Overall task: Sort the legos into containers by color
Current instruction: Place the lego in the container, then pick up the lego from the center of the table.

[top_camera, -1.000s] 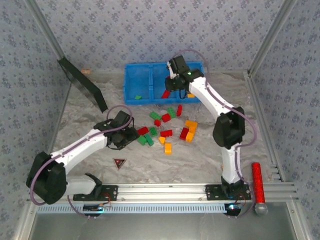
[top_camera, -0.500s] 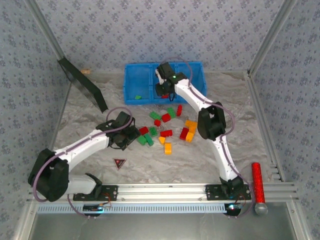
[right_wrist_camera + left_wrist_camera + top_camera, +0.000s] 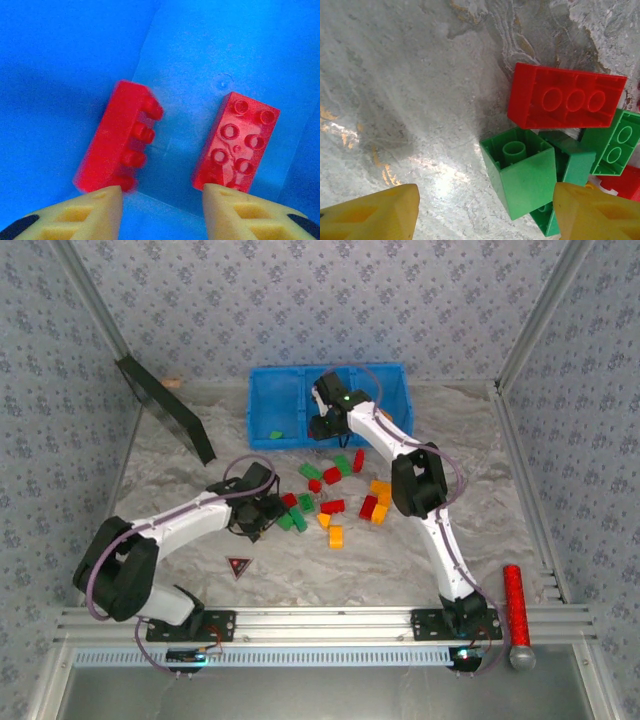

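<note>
- The bricks (image 3: 333, 505) not yet sorted lie in a loose red, green and orange heap on the table (image 3: 400, 560), between your two arms and just in front of the blue bin (image 3: 262, 390).
- The bin already shows the colour scheme. A lone green piece (image 3: 276, 434) sits in the left compartment, and two red bricks (image 3: 237, 142) lie on the floor of the middle one.
- Your right gripper (image 3: 322, 425) hangs over that middle compartment with its fingers spread and nothing between them.
- From its wrist camera, one red brick lies beside each finger, and the two are apart. The left one (image 3: 117, 137) is on its side and looks blurred. That drop looks finished to me.
- Your left gripper (image 3: 268, 515) is low at the left edge of the heap, spread wide and empty.
- In its wrist view the small green brick (image 3: 522, 170) lies tipped over with its hollow underside showing. It sits between the fingers but much nearer the right one.
- An upturned red brick (image 3: 565, 101) lies just beyond it, and more green pieces (image 3: 615, 145) crowd its right side.
- That green brick is probably your pick, bound for the left compartment. Shift right to centre it first, or the right finger may land on its neighbours.
</note>
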You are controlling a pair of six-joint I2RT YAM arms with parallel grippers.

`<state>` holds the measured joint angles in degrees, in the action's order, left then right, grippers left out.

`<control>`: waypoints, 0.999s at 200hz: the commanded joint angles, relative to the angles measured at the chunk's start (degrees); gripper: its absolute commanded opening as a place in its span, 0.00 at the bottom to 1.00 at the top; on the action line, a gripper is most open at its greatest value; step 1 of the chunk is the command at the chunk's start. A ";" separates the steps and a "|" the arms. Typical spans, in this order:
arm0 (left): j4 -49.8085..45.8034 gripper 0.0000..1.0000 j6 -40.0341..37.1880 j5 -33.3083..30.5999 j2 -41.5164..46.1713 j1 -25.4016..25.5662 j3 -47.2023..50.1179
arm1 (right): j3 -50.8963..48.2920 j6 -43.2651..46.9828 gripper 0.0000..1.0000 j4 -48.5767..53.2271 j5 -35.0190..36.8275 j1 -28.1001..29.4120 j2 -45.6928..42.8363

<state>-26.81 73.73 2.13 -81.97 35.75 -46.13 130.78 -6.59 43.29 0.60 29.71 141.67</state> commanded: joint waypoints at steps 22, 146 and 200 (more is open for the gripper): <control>0.47 0.72 0.89 0.02 -2.09 0.28 -3.43 | 1.65 0.96 0.51 1.63 -0.25 0.07 -1.90; 2.40 0.69 2.12 1.98 -9.27 1.92 -3.06 | -10.85 0.98 0.52 0.18 1.27 0.61 -19.82; 2.17 0.43 2.02 3.38 -10.88 2.27 -2.72 | -21.85 -0.28 0.53 -1.56 3.90 -1.02 -28.38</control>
<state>-25.80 74.89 2.46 -90.78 37.26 -48.69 113.32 -6.55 41.85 2.20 29.71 117.05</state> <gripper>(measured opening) 0.493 0.529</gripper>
